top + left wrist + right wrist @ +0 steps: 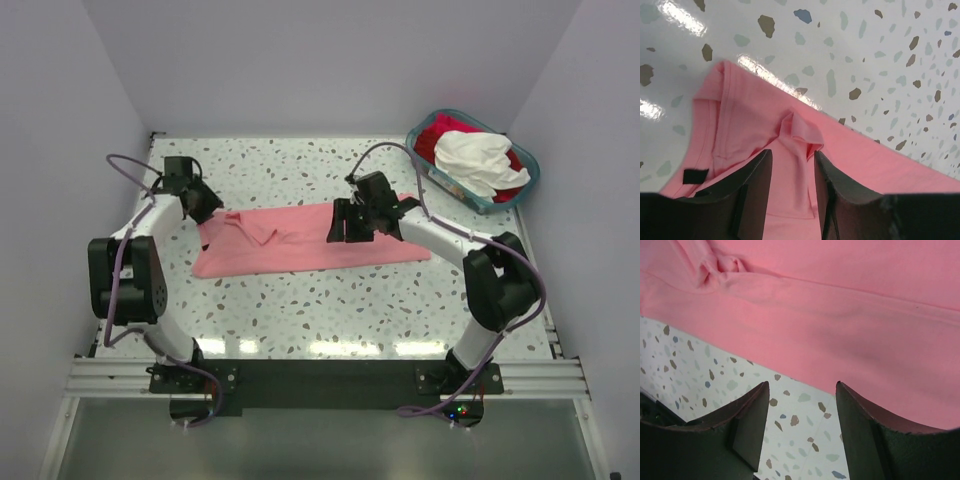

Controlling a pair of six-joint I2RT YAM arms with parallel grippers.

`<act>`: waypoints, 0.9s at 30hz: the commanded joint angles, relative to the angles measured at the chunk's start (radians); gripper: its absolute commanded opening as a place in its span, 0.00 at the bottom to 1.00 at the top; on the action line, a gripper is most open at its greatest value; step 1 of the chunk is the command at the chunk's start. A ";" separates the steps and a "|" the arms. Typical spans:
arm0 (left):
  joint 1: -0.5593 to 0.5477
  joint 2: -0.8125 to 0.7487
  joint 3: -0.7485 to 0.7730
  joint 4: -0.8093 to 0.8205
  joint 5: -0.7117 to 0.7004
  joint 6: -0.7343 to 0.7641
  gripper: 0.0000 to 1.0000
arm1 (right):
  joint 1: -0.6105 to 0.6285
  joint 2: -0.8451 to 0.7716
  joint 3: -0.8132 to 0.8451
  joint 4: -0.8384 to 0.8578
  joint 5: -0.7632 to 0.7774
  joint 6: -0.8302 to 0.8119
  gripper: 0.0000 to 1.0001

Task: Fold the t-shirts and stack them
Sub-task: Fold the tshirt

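My left hand (792,153) hangs spread by the small black neck tag (695,176) of the flat, puckered salmon-pink cloth t-shirt (300,240); my right hand (802,384), also spread, is at its edge.

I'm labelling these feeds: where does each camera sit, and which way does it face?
Top external: above and behind the robot, looking down on the table, pink t-shirt and basket; left arm and right arm show.
Left wrist: on the left arm, facing down at the shirt's neck end; left gripper shows, fingers apart.
Right wrist: on the right arm, facing down at the shirt's edge; right gripper shows, fingers apart.
Shared: all see the pink t-shirt and the table.
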 commanded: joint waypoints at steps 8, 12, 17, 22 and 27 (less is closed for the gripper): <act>-0.029 0.164 0.143 0.064 -0.012 -0.053 0.41 | 0.056 -0.004 -0.034 0.024 -0.073 -0.029 0.60; -0.039 0.192 0.143 0.065 -0.006 -0.063 0.42 | 0.057 -0.001 -0.034 0.015 -0.070 -0.039 0.60; -0.049 0.201 0.120 0.075 -0.007 -0.077 0.46 | 0.056 0.011 -0.031 0.015 -0.081 -0.040 0.60; -0.054 0.222 0.117 0.085 -0.015 -0.077 0.41 | 0.056 0.022 -0.031 0.015 -0.084 -0.045 0.60; -0.059 0.244 0.126 0.085 -0.018 -0.079 0.30 | 0.056 0.031 -0.031 0.013 -0.085 -0.046 0.60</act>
